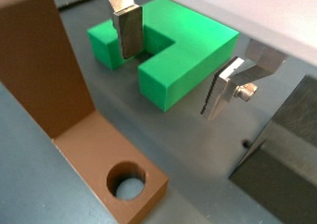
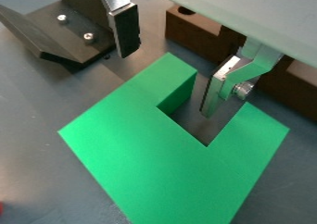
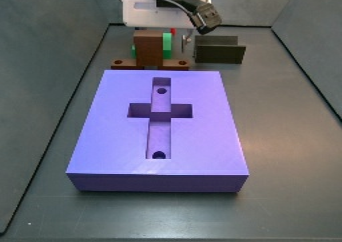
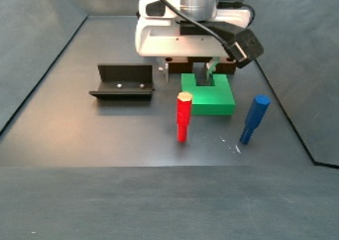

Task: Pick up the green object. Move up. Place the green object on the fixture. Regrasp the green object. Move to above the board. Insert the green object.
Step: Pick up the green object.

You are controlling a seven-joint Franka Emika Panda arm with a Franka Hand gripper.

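The green object (image 1: 186,47) (image 2: 148,163) lies flat on the grey floor, its square notch showing in both wrist views. My gripper (image 1: 171,80) (image 2: 166,80) is lowered over it and open. One finger sits inside the notch, the other outside one arm, with a small gap still showing at the outer finger (image 1: 221,91). In the side views the green object (image 3: 167,44) (image 4: 212,97) shows under the gripper (image 3: 167,51) (image 4: 199,80). The dark fixture (image 4: 126,82) (image 2: 62,33) (image 3: 222,52) stands beside it. The purple board (image 3: 201,136) lies in front.
A reddish-brown upright block on a flat base with a hole (image 1: 44,66) (image 3: 139,41) stands close beside the green object. A red peg (image 4: 183,115) and a blue peg (image 4: 253,118) stand upright near it. Dark walls enclose the floor.
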